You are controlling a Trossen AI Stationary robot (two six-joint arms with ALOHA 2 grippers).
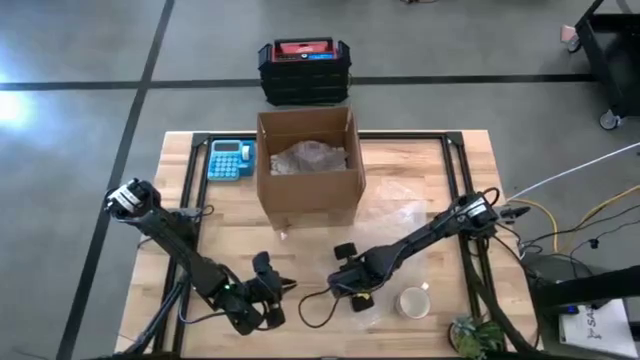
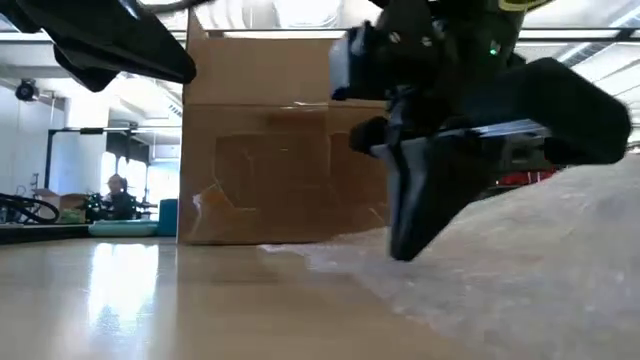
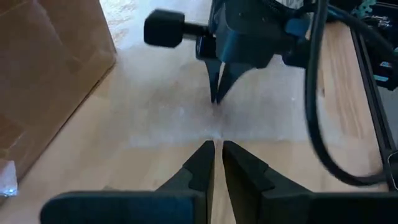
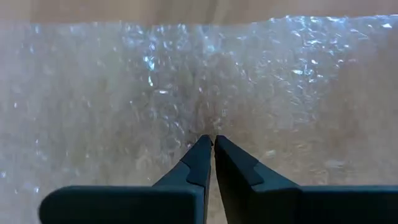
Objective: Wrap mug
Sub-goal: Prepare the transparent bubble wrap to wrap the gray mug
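Note:
A clear bubble wrap sheet (image 1: 398, 215) lies flat on the wooden table, right of the cardboard box. A cream mug (image 1: 412, 302) stands upright near the table's near edge, at the sheet's near right. My right gripper (image 1: 348, 290) points down at the sheet's left part, left of the mug, shut on nothing, over the wrap (image 4: 211, 93). My left gripper (image 3: 217, 146) lies low and level just left of it, shut, its tips at the sheet's left edge (image 3: 186, 140). Whether it touches the wrap, I cannot tell. My right gripper comes from above, fingers (image 2: 405, 235) pointing down, its shut fingertips at or just above the sheet's top surface (image 4: 213, 127). The wrap lies on the table around the tips and rises into a low mound (image 2: 540, 240) toward the mug's side.
An open cardboard box (image 1: 308, 160) with crumpled wrap inside stands at the table's middle far side. A blue calculator (image 1: 230, 158) lies left of it. A black crate (image 1: 304, 70) stands on the floor beyond the table. Bare wood lies at the near left.

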